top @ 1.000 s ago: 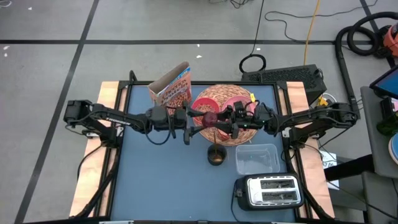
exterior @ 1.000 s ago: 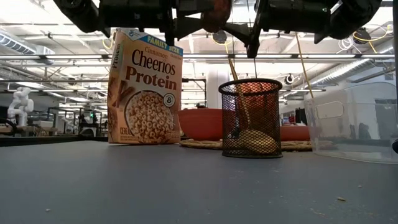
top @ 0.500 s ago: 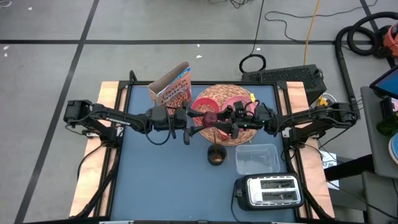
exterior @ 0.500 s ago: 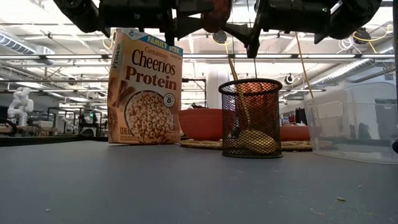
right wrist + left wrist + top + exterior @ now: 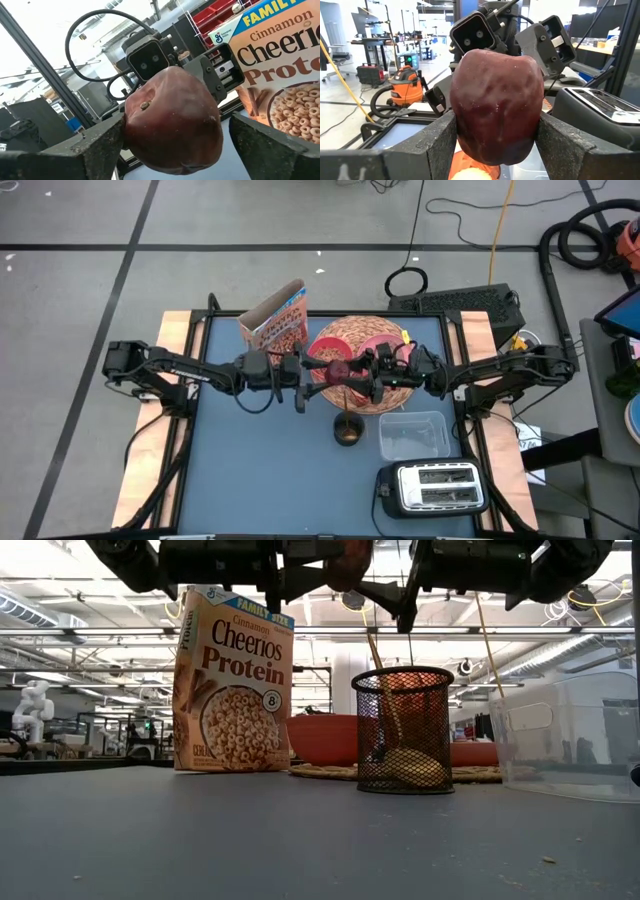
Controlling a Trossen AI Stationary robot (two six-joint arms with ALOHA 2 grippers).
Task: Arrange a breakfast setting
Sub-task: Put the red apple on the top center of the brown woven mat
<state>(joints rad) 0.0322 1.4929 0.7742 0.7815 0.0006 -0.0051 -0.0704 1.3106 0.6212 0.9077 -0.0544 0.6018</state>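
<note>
The dark red fruit [image 5: 338, 368] hangs high above the woven mat [image 5: 398, 396], between my two grippers. My left gripper [image 5: 492, 145] is shut on it, coming from the table's left. My right gripper [image 5: 175, 145] is open and faces it from the right, one finger on either side of the fruit [image 5: 172, 117]. The cereal box [image 5: 275, 323] stands upright at the mat's left. Pink dishes [image 5: 335, 343] lie on the mat. A wooden spoon stands in a black mesh cup [image 5: 347, 430]. My left gripper pinches the fruit's two opposite sides [image 5: 457, 135] between its two fingers. The fingers [image 5: 432, 150] come level from the table's left. The fruit is lifted clear, high above the mat. My right gripper's fingers [image 5: 102, 145] stand close beside the fruit; whether they touch it I cannot tell.
A clear plastic tub [image 5: 413, 435] stands at the right of the mesh cup, and a silver toaster [image 5: 435, 487] near the front right corner. A thin handle [image 5: 378, 660] sticks up out of the mesh cup. The table's front left is bare blue surface.
</note>
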